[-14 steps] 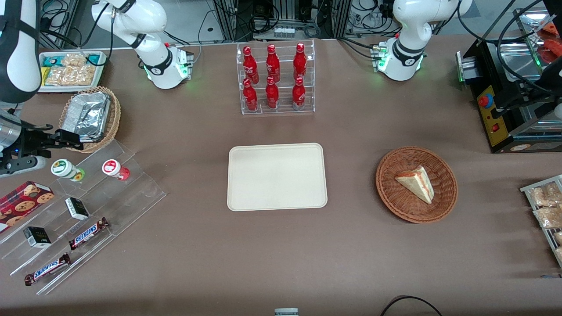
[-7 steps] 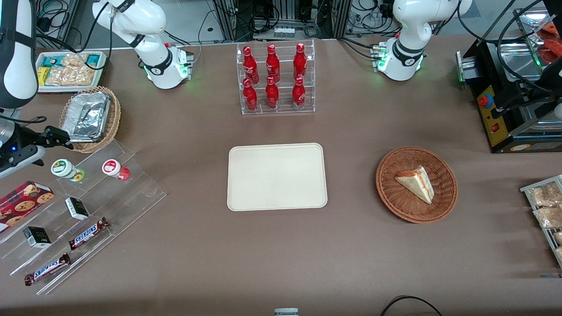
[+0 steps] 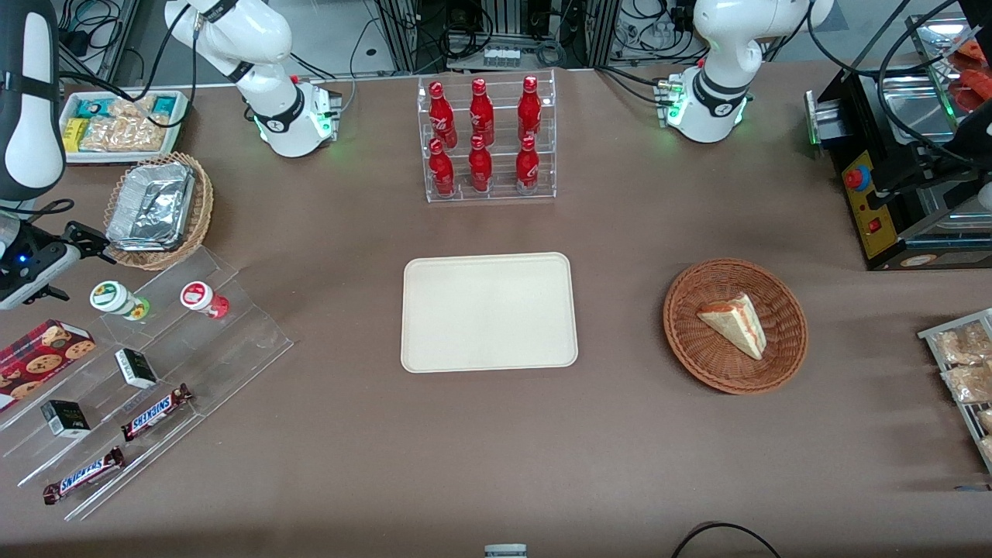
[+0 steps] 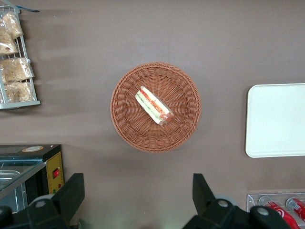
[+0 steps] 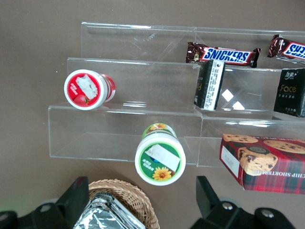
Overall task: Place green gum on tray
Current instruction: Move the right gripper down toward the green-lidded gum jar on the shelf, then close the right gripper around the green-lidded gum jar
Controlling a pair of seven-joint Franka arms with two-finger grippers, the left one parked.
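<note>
Acrylic steps (image 5: 124,129) hold green gum (image 5: 159,159) beside SNICKERS bars (image 5: 223,54); gripper (image 5: 143,202) jaws wide above.

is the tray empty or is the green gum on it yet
Empty. The tray shows only bare cream surface; the green gum stands on the clear stepped rack, with the open gripper above it.

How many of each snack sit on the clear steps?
Green gum: 1
Red-lid gum: 1
Snickers bars: 2
Black boxes: 2
Cookie box: 1
Total: 7
Claw: open, hovering by the green gum.
</note>
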